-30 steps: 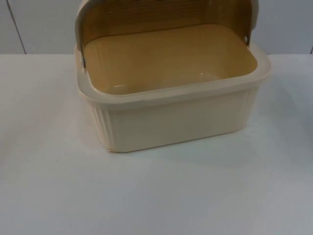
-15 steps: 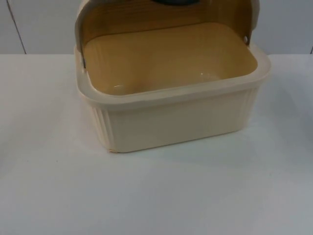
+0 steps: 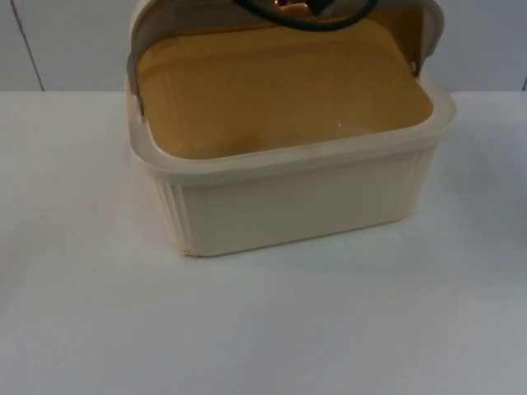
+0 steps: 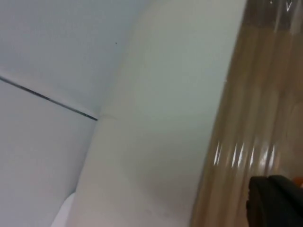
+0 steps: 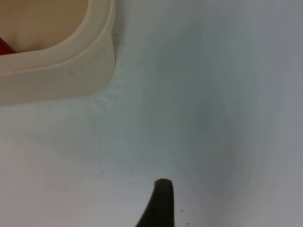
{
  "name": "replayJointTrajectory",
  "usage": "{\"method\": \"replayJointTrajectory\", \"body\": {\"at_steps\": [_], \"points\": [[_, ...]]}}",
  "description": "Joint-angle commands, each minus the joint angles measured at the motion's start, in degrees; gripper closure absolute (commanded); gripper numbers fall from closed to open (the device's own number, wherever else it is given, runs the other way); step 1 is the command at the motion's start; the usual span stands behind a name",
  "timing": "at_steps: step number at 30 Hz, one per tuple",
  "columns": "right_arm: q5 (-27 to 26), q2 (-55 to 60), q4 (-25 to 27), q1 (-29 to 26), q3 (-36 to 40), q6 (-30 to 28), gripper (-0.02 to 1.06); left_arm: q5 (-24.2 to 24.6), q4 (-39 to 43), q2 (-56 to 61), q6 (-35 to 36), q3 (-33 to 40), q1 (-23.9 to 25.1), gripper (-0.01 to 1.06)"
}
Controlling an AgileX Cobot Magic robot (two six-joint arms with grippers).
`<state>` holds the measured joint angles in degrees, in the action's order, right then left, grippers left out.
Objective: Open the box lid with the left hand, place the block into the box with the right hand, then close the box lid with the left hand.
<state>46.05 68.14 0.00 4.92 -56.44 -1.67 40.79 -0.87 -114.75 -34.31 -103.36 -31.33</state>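
Note:
The cream ribbed box stands at the back middle of the table. Its hinged lid, an amber see-through panel in a cream frame, is raised at the back and leaves the opening uncovered. My left gripper is at the lid's top edge, behind the box. The left wrist view has the lid's cream frame and amber panel close up beside the left gripper. In the right wrist view a bit of the red block lies inside the box rim. My right gripper waits over bare table beside the box.
White table top spreads in front of the box and to both sides. The grey partition wall rises right behind the box.
The lid still stands raised at the back of the box. A black part of the left arm has come into the top view at the lid's top edge.

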Motion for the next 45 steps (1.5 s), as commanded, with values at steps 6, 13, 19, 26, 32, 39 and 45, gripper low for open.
{"method": "replayJointTrajectory", "body": {"at_steps": [6, 13, 19, 26, 32, 39, 45], "points": [[-0.86, -0.42, 0.00, -0.41, 0.13, -0.55, 0.32, 6.58, 2.78, -0.16, 0.94, 2.04, -1.89, 1.05], [-0.86, -0.42, 0.00, -0.41, 0.13, -0.55, 0.32, 3.42, 11.82, -0.16, 11.44, 5.65, -5.46, 1.05], [-0.86, -0.42, 0.00, -0.41, 0.13, -0.55, 0.32, -0.34, 13.62, -0.16, 15.77, 10.15, -7.00, 1.05], [-0.86, -0.42, 0.00, -0.41, 0.13, -0.55, 0.32, -3.05, 13.86, -0.16, 19.44, 13.35, -7.00, 1.05], [-0.86, -0.42, 0.00, -0.41, 0.13, -0.55, 0.32, -1.02, 13.46, 0.71, 19.94, 13.35, -8.78, 1.05], [-0.86, -0.42, 0.00, -0.41, 0.13, -0.55, 0.32, 3.07, 13.12, 5.19, 21.37, 13.35, -13.37, 1.05], [-0.86, -0.42, 0.00, -0.41, 0.13, -0.55, 0.32, 7.11, 12.93, 12.72, 24.98, 13.35, -13.65, 1.05]]}}
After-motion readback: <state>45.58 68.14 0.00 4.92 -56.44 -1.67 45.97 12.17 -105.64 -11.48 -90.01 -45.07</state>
